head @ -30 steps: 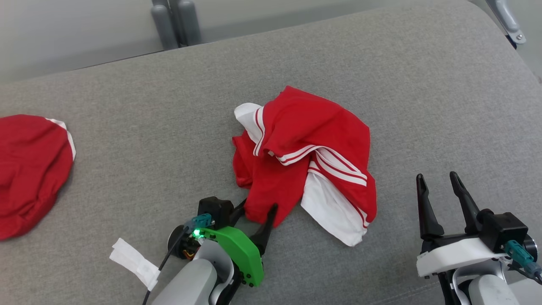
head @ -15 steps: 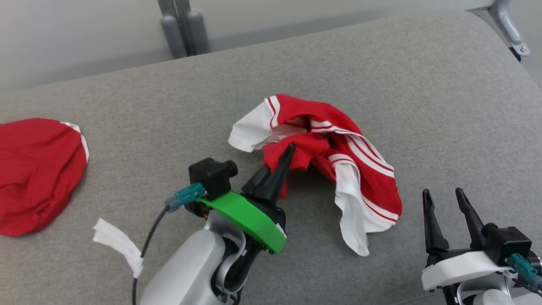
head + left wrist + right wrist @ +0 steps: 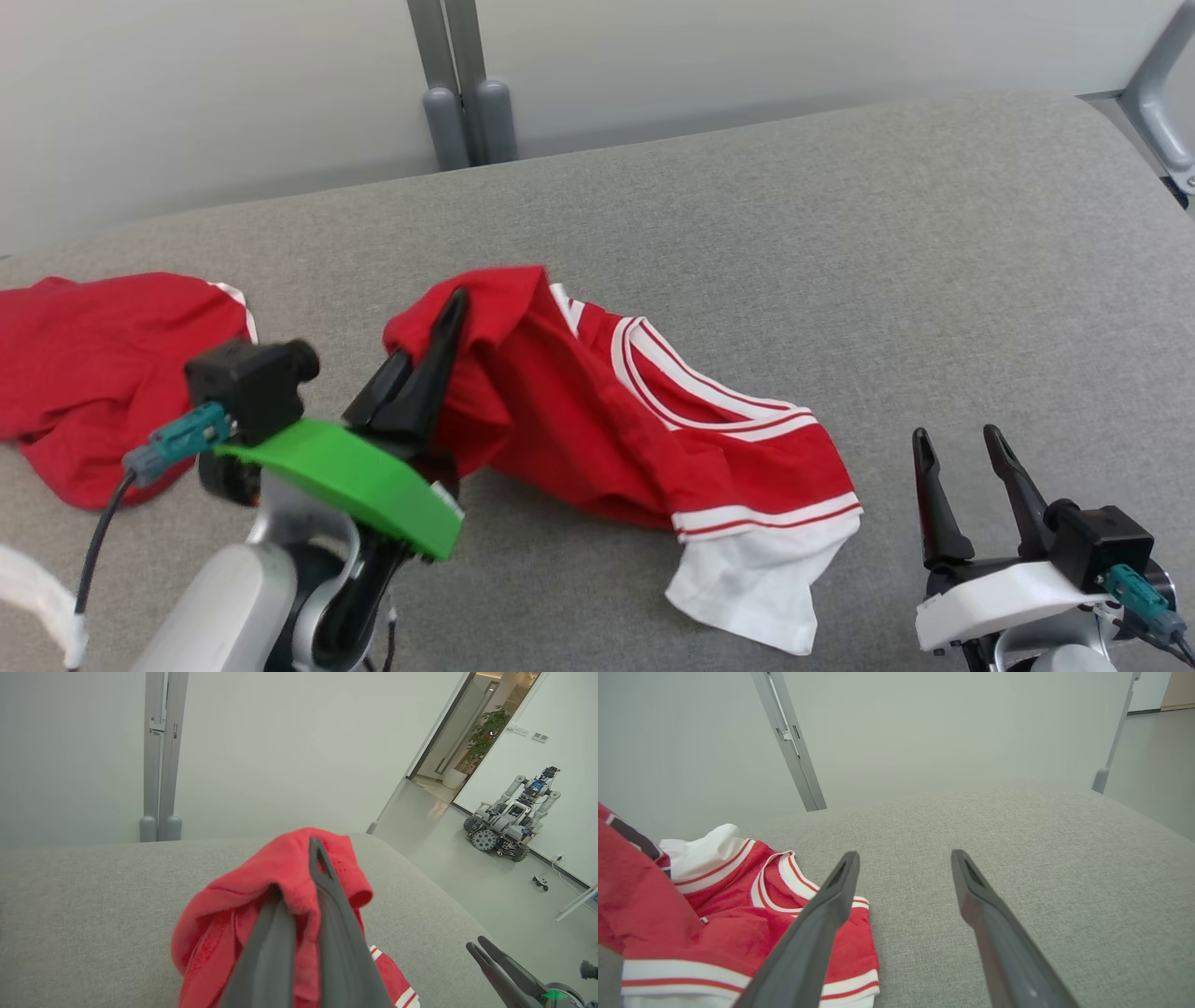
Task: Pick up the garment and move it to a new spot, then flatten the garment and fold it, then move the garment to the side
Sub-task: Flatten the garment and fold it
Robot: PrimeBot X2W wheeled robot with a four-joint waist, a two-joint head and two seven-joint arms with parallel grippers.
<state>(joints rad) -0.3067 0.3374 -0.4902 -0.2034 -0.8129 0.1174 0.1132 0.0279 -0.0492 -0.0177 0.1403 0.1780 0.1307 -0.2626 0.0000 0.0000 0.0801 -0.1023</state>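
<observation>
Left end effector (image 3: 450,313) clamped on red garment (image 3: 607,420): one edge raised, the rest trailing right across the grey padded surface (image 3: 840,233). Right end effector (image 3: 957,437) near right, fingers apart, empty. Advice: lift higher before carrying, so the hem doesn't drag.

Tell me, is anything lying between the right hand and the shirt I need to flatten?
Nothing visible. Only bare grey cushion separates the open right hand from the shirt and its white end. The left hand is shut on the shirt's other end, and a second red garment lies beyond it, out of the path.
</observation>
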